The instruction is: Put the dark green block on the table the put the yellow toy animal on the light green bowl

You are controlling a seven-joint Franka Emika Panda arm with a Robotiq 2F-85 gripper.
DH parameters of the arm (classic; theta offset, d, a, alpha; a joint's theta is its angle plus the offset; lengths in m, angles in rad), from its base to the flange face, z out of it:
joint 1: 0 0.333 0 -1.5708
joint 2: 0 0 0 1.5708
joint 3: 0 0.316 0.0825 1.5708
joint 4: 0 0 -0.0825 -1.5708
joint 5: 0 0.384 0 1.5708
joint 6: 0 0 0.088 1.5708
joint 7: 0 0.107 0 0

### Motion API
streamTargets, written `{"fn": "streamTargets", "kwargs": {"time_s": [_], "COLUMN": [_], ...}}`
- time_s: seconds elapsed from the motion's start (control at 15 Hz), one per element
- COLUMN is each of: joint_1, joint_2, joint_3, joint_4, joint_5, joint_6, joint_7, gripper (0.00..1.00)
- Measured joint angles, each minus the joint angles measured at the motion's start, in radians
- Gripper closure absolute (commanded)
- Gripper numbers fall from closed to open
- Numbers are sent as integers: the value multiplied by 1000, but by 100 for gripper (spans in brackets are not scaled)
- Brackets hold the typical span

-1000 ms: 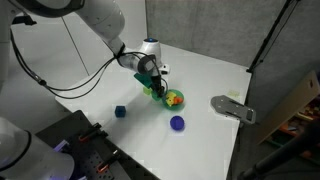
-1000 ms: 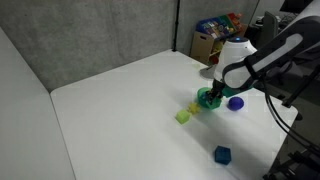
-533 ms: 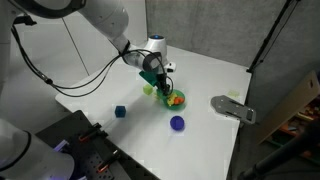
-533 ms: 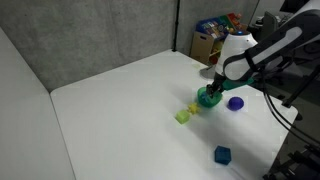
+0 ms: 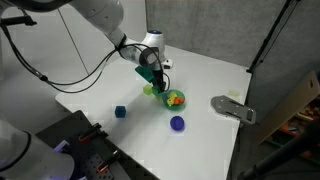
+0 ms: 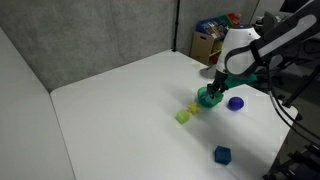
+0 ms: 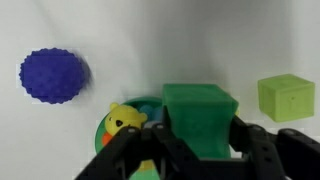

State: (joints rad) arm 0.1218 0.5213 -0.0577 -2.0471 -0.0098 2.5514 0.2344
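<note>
White rounded arm (image 5: 95,12), thin black cables (image 5: 28,68), black gripper (image 7: 200,140)

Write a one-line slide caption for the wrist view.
Gripper holds the dark green block over the teal bowl containing the yellow toy animal; blue ball nearby.

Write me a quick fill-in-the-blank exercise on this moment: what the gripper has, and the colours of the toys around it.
1. The gripper is shut on the dark ____ block.
2. The toy animal lying in the teal bowl is ____ in colour.
3. In the wrist view, the bumpy ball on the table is ____ in colour.

Missing words: green; yellow; blue.
</note>
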Motion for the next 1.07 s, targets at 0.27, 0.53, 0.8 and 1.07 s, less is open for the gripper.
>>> {"fn": "streamTargets", "kwargs": {"time_s": [0.27, 0.53, 0.8, 1.07], "joint_1": [-12, -9, 5, 5], "joint_2": [-21, 7, 77, 125], "joint_3": [35, 39, 5, -25], "joint_4": [-73, -153, -180, -179], "joint_5": [12, 11, 1, 1], "joint_6": [-7, 103, 210, 257], "joint_7": [-18, -18, -16, -16], "gripper": [74, 74, 74, 8]}}
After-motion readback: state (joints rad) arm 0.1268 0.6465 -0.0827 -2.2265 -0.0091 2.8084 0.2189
